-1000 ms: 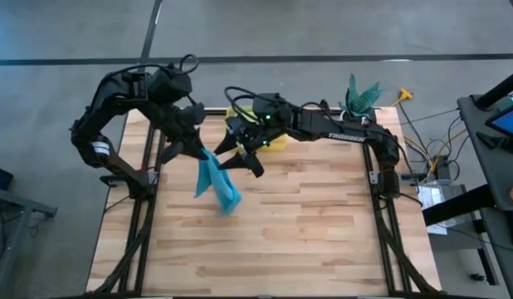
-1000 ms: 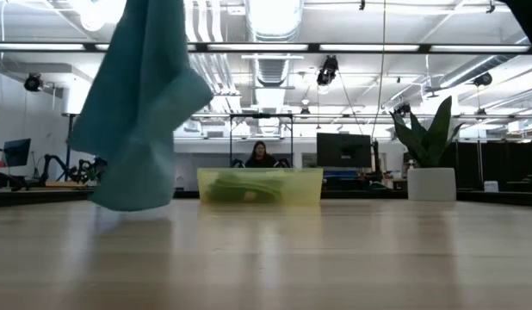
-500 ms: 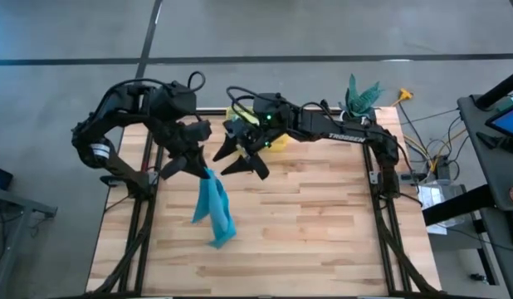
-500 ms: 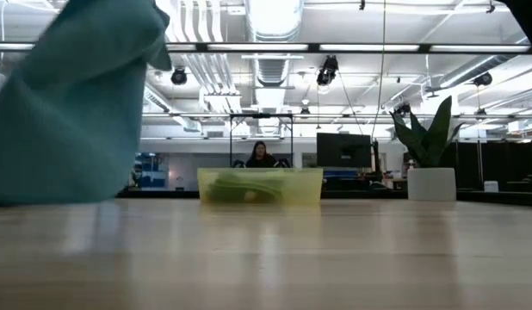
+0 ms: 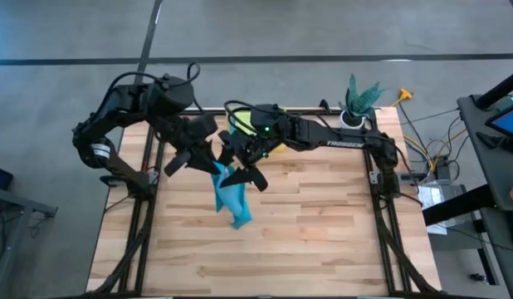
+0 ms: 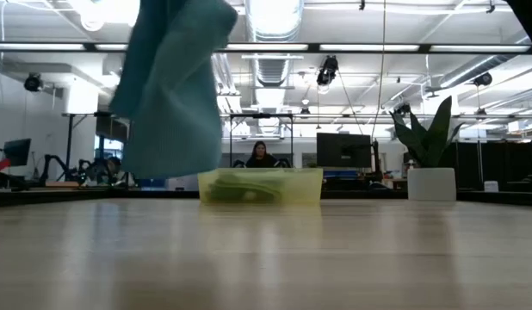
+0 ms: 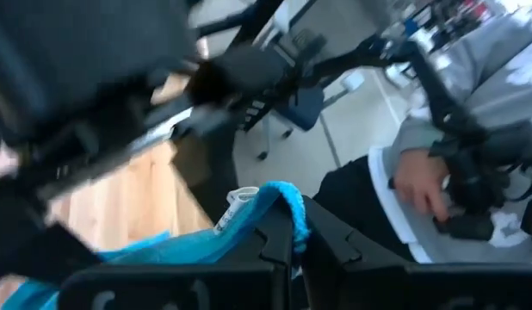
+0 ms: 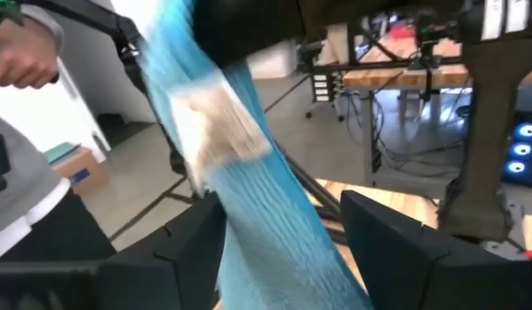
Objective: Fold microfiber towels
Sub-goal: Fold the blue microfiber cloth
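Note:
A teal microfiber towel (image 5: 234, 198) hangs in the air above the table's far middle. My left gripper (image 5: 208, 164) is shut on its upper end. In the low view the towel (image 6: 171, 86) hangs with its lower end clear of the table. My right gripper (image 5: 244, 170) stands open just right of the left one. In the right wrist view its two fingers stand on either side of the hanging towel (image 8: 249, 172), below the towel's white label (image 8: 219, 120). A green cloth lies in the yellow bin (image 6: 260, 185). My left gripper pinches the towel's top edge (image 7: 287, 211) between its two shut fingers, close to the white label (image 7: 236, 200). The towel hangs slack below the fingers, lifted clear of the table. My right gripper has the towel between its open fingers; I cannot tell whether a finger touches it.
The yellow bin (image 5: 277, 143) sits at the table's far edge, partly under my right arm. A potted plant (image 5: 360, 100) stands at the far right corner. The wooden table (image 5: 323, 232) lies bare toward its near side. A person's hand (image 7: 421, 185) shows beyond the table.
My left gripper has carried the towel's top toward the table's right and has tipped. The hanging towel swung toward the near left, then back right. My right gripper has come toward the near side, up to the towel, so that the towel now hangs between its fingers.

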